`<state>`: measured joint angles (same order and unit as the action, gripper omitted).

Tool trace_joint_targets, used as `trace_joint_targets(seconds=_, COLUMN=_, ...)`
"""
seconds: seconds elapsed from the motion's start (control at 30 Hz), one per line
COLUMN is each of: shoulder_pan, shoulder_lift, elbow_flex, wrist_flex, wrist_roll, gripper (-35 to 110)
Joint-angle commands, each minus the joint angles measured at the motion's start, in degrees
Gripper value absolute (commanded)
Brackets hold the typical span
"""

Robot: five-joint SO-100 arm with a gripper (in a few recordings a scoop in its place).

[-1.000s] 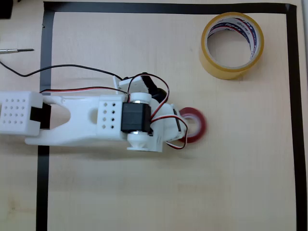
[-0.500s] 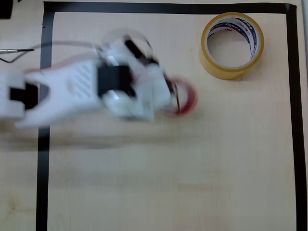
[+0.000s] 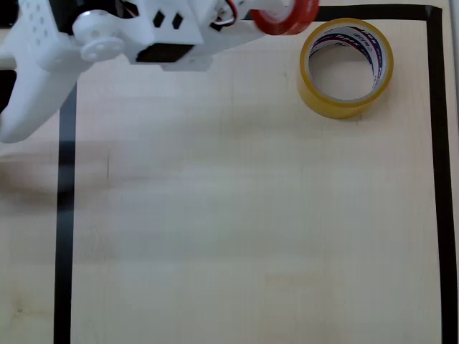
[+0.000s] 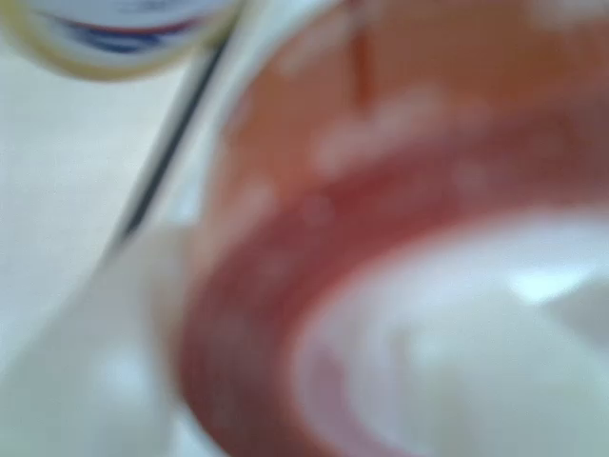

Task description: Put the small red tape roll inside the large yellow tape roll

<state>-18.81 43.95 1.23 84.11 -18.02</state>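
White gripper (image 3: 276,16) holding the small shiny red tape ring (image 3: 285,16) up by the big see-through yellow tape ring (image 3: 346,68) on the pale wooden tabletop (image 3: 251,215), overhead view, wrist view a blurry red close-up (image 4: 285,286), yellow ring's edge (image 4: 114,48) at top left

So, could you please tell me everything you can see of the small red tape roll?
The small red tape roll is a glossy red ring with a white core, held in the hand near the overhead view's top edge, left of the large yellow tape roll and apart from it. The wrist view shows it blurred, very close.
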Motion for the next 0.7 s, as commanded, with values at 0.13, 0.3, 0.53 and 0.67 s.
trace_joint_targets(seconds=0.13, shoulder_pan=0.79, shoulder_lift=-12.39, elbow_flex=-12.66, wrist_flex=-13.71, wrist_roll=4.57, gripper=0)
trace_joint_targets(seconds=0.3, shoulder_pan=1.58, shoulder_lift=-18.02, elbow_flex=-13.01, wrist_flex=-19.16, wrist_roll=5.54, gripper=0)
trace_joint_targets(seconds=0.53, shoulder_pan=2.46, shoulder_lift=-19.60, elbow_flex=-12.83, wrist_flex=-20.48, wrist_roll=5.54, gripper=0)
trace_joint_targets(seconds=0.67, shoulder_pan=3.16, shoulder_lift=-19.78, elbow_flex=-12.83, wrist_flex=-19.51, wrist_roll=5.98, gripper=5)
